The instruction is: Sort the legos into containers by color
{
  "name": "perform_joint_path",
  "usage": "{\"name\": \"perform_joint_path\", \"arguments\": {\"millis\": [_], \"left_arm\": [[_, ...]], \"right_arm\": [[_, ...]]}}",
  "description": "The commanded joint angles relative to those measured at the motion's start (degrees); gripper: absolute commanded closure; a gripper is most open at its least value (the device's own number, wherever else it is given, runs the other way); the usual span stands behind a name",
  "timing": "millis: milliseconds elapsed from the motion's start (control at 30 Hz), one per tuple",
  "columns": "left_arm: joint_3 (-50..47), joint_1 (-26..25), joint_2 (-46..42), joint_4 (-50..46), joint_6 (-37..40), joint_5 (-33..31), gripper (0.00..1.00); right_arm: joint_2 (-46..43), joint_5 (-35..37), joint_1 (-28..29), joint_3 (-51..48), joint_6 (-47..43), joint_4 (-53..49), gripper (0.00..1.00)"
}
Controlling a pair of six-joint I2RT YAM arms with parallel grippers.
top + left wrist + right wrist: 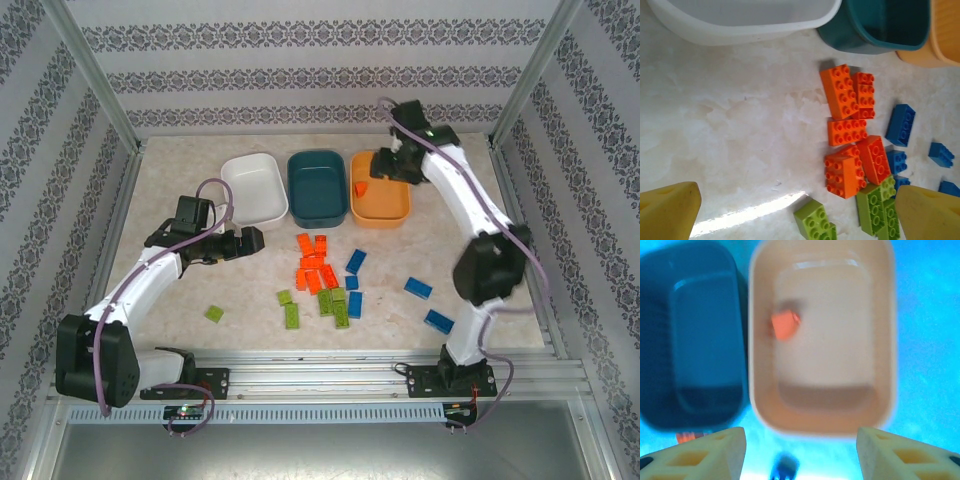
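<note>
Operator: Trouble from here, as you judge it?

Observer: Right gripper (800,436) hangs over the orange bowl (385,215), fingers parted with nothing between them. One orange brick (785,325) lies inside that bowl, ahead of the fingertips and toward the side that faces the dark teal bowl (705,340). That piece looks safe.

Operator: So the worry is the other arm?

Observer: Yes. Left gripper (800,192) is spread wide and empty above the table (715,125). The orange cluster (850,130) sits ahead of the fingers, much nearer one fingertip (925,215) than the other. Lime green bricks (877,207) lie just beside that fingertip, pressed against the orange ones, with blue bricks (901,125) close by.

Operator: Meaning a mixed grab?

Observer: Likely, if the fingers close across packed pieces. Two could be pinched together, or a neighbour shoved aside. A green one carried along with an orange would land in the wrong bowl. The white bowl (740,30) stands farther ahead, so a low reach could also nudge its wall.
</note>
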Motion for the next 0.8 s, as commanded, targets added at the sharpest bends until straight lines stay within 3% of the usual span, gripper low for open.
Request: {"name": "perform_joint_path", "arguments": {"millis": [0, 133, 233, 533, 767], "left_arm": [[-0.13, -0.65, -1.57, 1.74, 0.31, 4.43, 0.0], [0.15, -2.47, -1.37, 1.42, 0.88, 5.42, 0.0], [1.0, -5.66, -0.8, -0.21, 1.99, 4.78, 0.0], [3.62, -14.41, 0.28, -7.61, 8.2, 2.22, 0.0], [2.81, -15.39, -0.49, -7.62, 9.16, -1.68, 0.0]], "right_arm": [[-10.92, -1.02, -2.31, -16.19, 3.21, 3.55, 0.4], [-23.67, -1.49, -2.97, -32.07, 6.04, 4.65, 0.36], [-28.94, -1.45, -1.73, -39.7, 9.38, 2.32, 0.24], [-32.45, 0.5, -1.23, -52.28, 14.75, 6.0, 0.12], [-26.81, 0.09, -2.69, -55.24, 15.92, 9.21, 0.09]]}}
